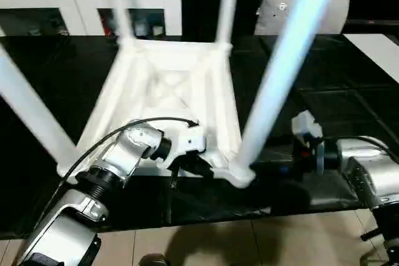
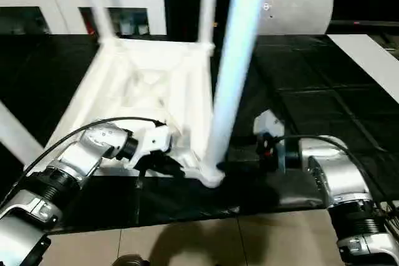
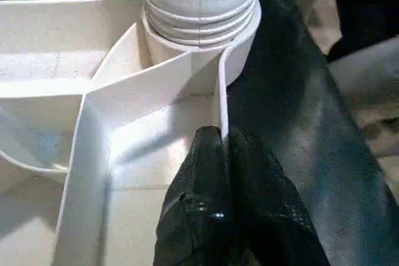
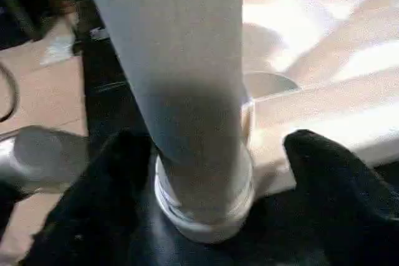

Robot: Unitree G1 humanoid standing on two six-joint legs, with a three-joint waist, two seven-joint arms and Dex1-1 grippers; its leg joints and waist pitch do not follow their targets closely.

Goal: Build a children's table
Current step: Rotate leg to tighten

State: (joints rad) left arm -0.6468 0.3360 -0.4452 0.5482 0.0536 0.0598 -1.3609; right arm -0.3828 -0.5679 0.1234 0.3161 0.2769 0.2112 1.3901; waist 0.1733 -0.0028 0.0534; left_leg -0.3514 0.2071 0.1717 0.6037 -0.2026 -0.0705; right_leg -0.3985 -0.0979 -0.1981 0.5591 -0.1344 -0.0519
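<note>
The children's table lies upside down on the black work table, its white ribbed tabletop (image 1: 174, 85) facing up. White legs stand in its corner sockets, and the near right leg (image 1: 280, 73) rises from the front right socket (image 3: 199, 23). My left gripper (image 3: 223, 147) is shut on the tabletop's front rim wall, just beside that socket. My right gripper (image 4: 212, 172) is open, with one black finger (image 4: 118, 172) on each side of that leg's base (image 4: 199, 154); the other finger (image 4: 324, 166) stands apart from the leg.
The black work table's front edge (image 1: 206, 216) runs just behind my forearms, with tiled floor (image 1: 249, 244) below. A white cabinet (image 1: 81, 4) stands at the back left, and a white moulded object (image 1: 274, 10) at the back right. A white strip (image 1: 380, 48) lies at far right.
</note>
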